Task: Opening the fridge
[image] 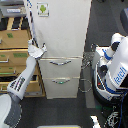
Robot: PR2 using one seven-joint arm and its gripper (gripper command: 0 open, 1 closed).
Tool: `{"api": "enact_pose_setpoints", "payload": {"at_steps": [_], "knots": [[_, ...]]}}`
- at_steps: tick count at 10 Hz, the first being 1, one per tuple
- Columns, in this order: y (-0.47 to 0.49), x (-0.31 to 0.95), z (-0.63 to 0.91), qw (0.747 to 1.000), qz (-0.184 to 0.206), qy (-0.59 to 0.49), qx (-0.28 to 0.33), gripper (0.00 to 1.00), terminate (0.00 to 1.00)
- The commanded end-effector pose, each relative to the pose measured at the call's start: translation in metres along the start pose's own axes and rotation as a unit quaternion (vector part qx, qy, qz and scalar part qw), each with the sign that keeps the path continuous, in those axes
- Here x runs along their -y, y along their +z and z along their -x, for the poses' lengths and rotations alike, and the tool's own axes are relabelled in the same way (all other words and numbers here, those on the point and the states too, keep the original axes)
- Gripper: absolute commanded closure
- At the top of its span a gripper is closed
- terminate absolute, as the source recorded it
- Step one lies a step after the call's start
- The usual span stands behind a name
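Note:
The tall white fridge [62,30] fills the middle of the exterior view, with a small green-and-white sticker [43,9] near the top left of its upper door. Below the door are two drawers with curved silver handles, the upper handle [61,62] and the lower handle [61,80]. My arm [22,77] reaches up from the bottom left. Its gripper [36,49] is at the lower left edge of the upper door, touching or right beside it. The fingers are too small and blurred to tell whether they are closed on the door edge.
A tan wooden drawer cabinet [12,47] stands directly on the exterior view's left of the fridge, close behind my arm. A white robot with blue lettering [117,67] and cables [87,82] stand on the exterior view's right. Dark floor [60,112] lies in front.

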Motion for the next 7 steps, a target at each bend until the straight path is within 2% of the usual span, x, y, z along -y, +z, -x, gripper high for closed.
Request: {"api": "enact_pose_setpoints", "payload": {"at_steps": [1, 5, 6, 7], "knots": [[-0.03, -0.042, -0.01, 1.0, 0.001, 0.02, -0.007, 0.0, 0.0], [-0.034, -0.033, -0.039, 1.0, 0.014, 0.012, -0.026, 0.0, 0.0], [-0.035, -0.028, -0.045, 0.999, 0.027, 0.006, -0.034, 0.0, 0.0], [-0.038, -0.023, -0.051, 0.995, 0.087, -0.015, -0.04, 0.0, 0.0]]}}
